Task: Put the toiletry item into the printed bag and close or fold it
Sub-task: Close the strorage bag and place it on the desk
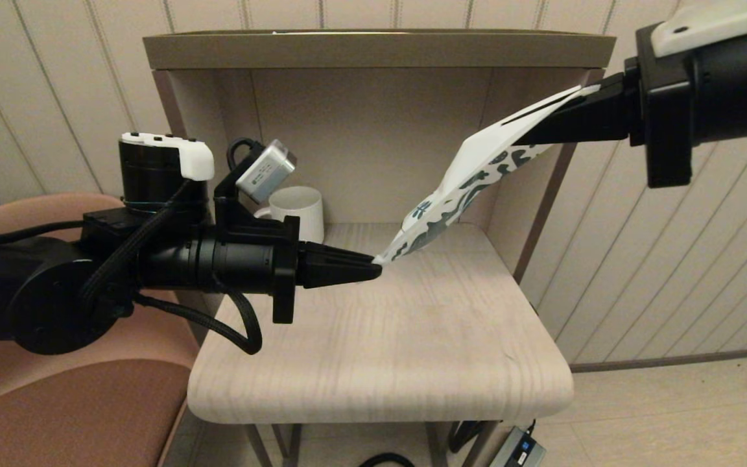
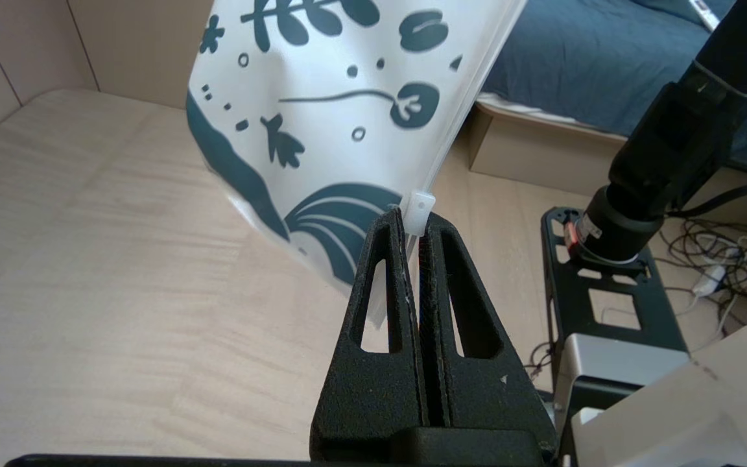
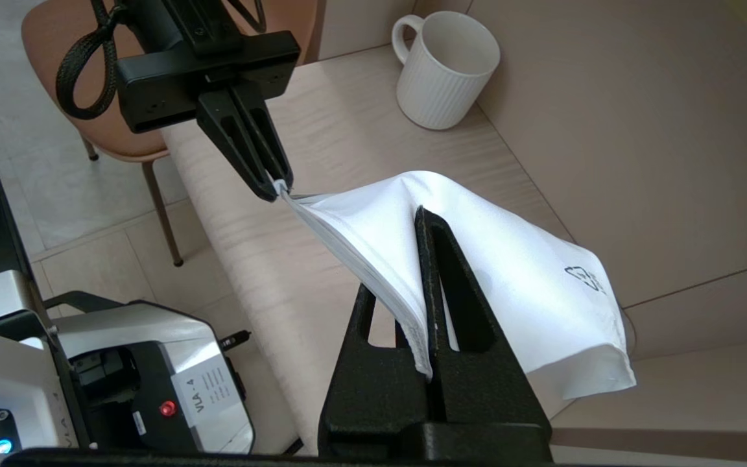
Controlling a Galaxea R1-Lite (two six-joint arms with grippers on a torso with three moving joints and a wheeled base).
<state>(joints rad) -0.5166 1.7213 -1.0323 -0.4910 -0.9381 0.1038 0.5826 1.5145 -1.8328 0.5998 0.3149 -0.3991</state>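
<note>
The printed bag (image 1: 471, 188), a soft white pouch with dark teal flowers and shapes, hangs stretched in the air above the table between both grippers. My left gripper (image 1: 377, 264) is shut on the small white zip slider (image 2: 420, 209) at the bag's lower corner (image 2: 321, 117). Up at the right, my right gripper (image 1: 519, 137) is shut on the bag's upper edge; in the right wrist view the plain white side (image 3: 529, 272) drapes over its fingers (image 3: 441, 272). No toiletry item shows in any view.
A white ribbed mug (image 1: 299, 211) stands at the back left of the pale wooden table (image 1: 380, 350), inside a three-walled alcove (image 1: 373, 123). A brown chair (image 1: 56, 415) is at the left. Cables and the robot's base (image 3: 120, 376) lie on the floor.
</note>
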